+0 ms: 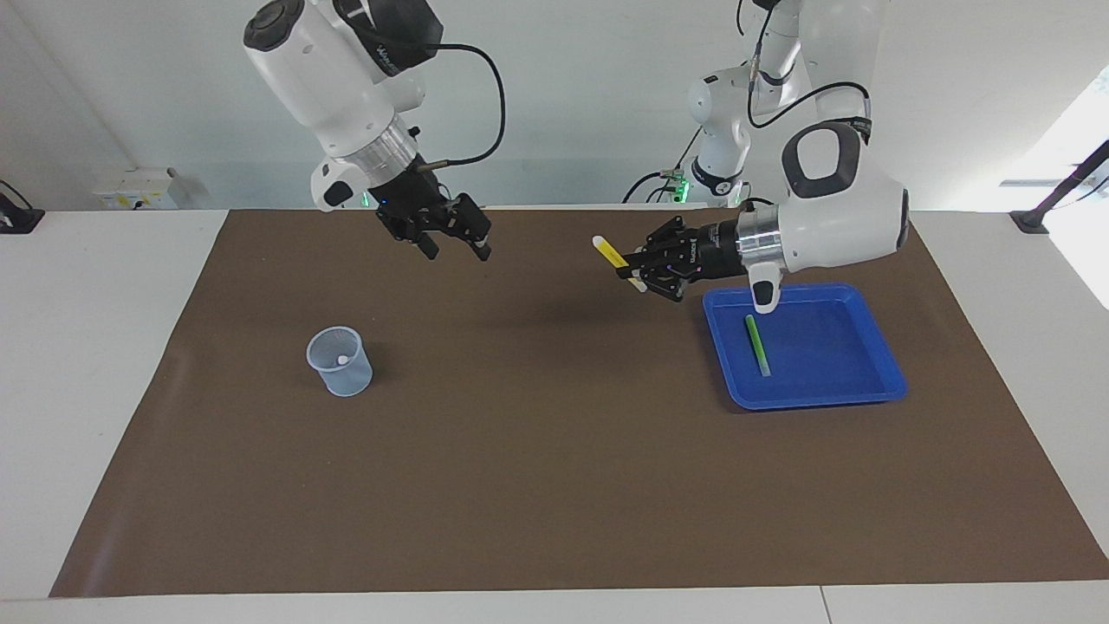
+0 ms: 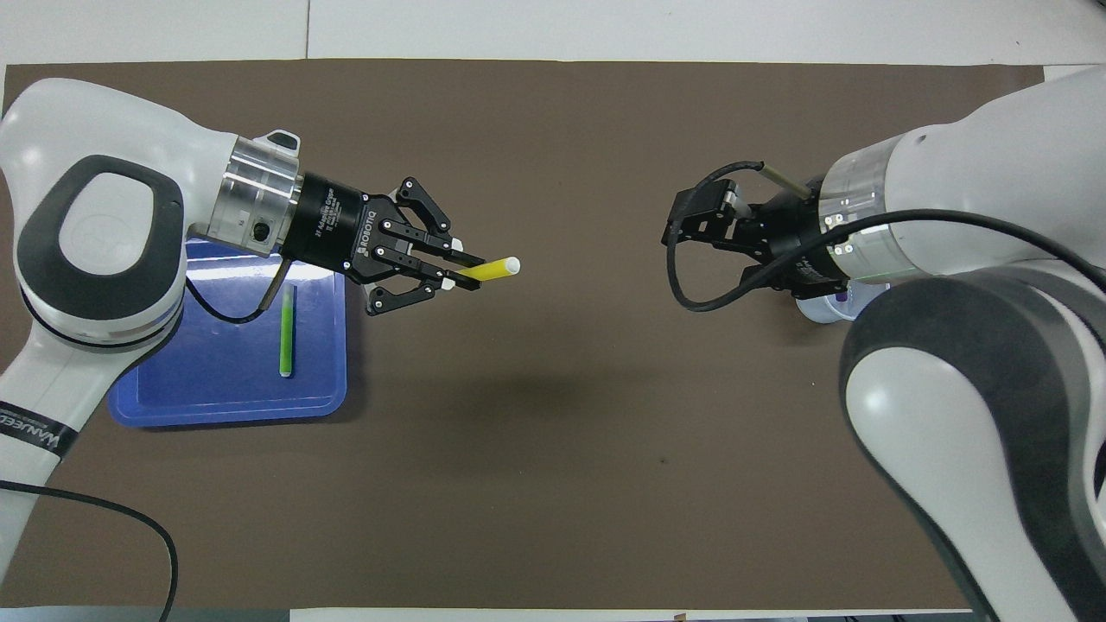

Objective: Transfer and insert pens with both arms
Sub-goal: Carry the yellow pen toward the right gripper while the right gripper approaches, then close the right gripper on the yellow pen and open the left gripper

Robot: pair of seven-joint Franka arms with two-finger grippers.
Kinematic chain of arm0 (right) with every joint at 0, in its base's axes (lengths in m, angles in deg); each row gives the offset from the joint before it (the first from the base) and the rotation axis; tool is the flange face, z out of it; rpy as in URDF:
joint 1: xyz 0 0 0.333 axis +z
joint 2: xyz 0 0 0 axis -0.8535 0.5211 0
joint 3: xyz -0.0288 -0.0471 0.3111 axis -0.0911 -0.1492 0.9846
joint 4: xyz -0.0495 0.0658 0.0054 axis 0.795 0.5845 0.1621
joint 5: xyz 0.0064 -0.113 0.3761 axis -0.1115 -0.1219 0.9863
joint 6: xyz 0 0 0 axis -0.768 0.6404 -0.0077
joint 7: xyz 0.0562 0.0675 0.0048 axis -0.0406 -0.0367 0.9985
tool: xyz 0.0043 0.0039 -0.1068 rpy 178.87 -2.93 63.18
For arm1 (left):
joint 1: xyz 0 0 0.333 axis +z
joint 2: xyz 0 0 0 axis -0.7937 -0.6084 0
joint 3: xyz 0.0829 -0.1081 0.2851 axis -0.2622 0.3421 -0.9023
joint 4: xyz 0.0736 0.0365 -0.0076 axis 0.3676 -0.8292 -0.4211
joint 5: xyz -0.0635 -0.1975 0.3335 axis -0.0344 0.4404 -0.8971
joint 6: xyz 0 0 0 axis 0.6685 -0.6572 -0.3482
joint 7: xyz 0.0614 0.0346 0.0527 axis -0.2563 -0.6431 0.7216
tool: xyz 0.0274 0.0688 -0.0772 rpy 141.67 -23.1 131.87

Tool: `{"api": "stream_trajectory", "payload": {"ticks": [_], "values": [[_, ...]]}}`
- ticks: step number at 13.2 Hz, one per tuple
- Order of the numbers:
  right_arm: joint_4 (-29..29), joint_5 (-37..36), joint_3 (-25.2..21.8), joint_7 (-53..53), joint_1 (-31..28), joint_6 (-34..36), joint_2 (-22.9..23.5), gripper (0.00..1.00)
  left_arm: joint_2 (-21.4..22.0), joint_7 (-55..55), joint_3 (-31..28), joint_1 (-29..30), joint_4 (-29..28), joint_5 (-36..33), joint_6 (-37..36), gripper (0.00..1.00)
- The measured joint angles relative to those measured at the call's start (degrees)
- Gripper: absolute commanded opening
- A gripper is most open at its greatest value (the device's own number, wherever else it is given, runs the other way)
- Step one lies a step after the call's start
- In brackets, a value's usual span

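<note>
Overhead view has both arms stretched in toward the middle of the brown mat (image 2: 553,484), claws pointing at each other with a clear gap between them. The left claw (image 2: 462,275) is pinched tight on the yellow pen (image 2: 492,270), which sticks out from its fingertips toward the other arm, pale tip leading. In the facing view that same left claw (image 1: 635,276) is up in the air over bare mat just beside the blue tray (image 1: 866,394), and the yellow pen (image 1: 610,253) tilts up and away from it.

The right claw (image 1: 455,250) hangs over the mat too, fingers spread wide with nothing in them. From above, the right claw (image 2: 678,226) and its wrist cover most of the cup.

The green pen (image 1: 757,344) lies flat in the tray, which sits toward the left arm's end of the counter. You can see the green pen (image 2: 286,330) from above as well, lying beside the tray's (image 2: 216,406) edge that faces the middle of the mat.

The clear cup (image 1: 340,361) stands upright toward the right arm's end. The purple pen (image 2: 841,295) is in it, only a sliver showing under the right wrist in the overhead view; in the facing view just a pale tip shows inside.
</note>
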Motion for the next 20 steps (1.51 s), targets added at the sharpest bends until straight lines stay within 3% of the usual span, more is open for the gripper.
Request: {"api": "stream_trajectory", "payload": {"ticks": [6, 14, 15, 16, 18, 19, 20], "values": [[-0.69, 0.10, 0.04, -7.37, 6.49, -4.22, 0.40, 1.00, 5.26, 0.60, 0.25, -6.70, -8.88, 9.06, 13.02, 0.00], [-0.69, 0.11, -0.14, -9.83, 9.70, -6.44, 1.52, 0.99, 6.30, 0.60, 0.21, -7.26, -10.94, 13.42, 16.39, 0.00], [-0.69, 0.11, -0.18, -9.83, 9.70, -6.74, 1.52, 0.94, 6.32, 0.61, 0.21, -7.26, -10.95, 13.51, 16.44, 0.00], [-0.69, 0.11, -0.18, -9.82, 9.70, -7.46, 1.52, 0.75, 6.32, 0.61, 0.21, -7.26, -10.95, 13.61, 16.48, 0.00], [-0.70, 0.10, -0.20, -9.82, 9.69, -8.15, 1.53, 0.13, 6.33, 0.61, 0.21, -7.26, -10.95, 14.25, 16.64, 0.00], [-0.70, 0.10, -0.20, -9.82, 9.69, -8.53, 1.54, 0.00, 6.33, 0.61, 0.21, -7.26, -10.95, 14.47, 16.76, 0.00], [-0.70, 0.10, -0.21, -9.82, 9.69, -8.63, 1.56, 0.00, 6.33, 0.61, 0.21, -7.26, -10.96, 14.56, 16.88, 0.00]]}}
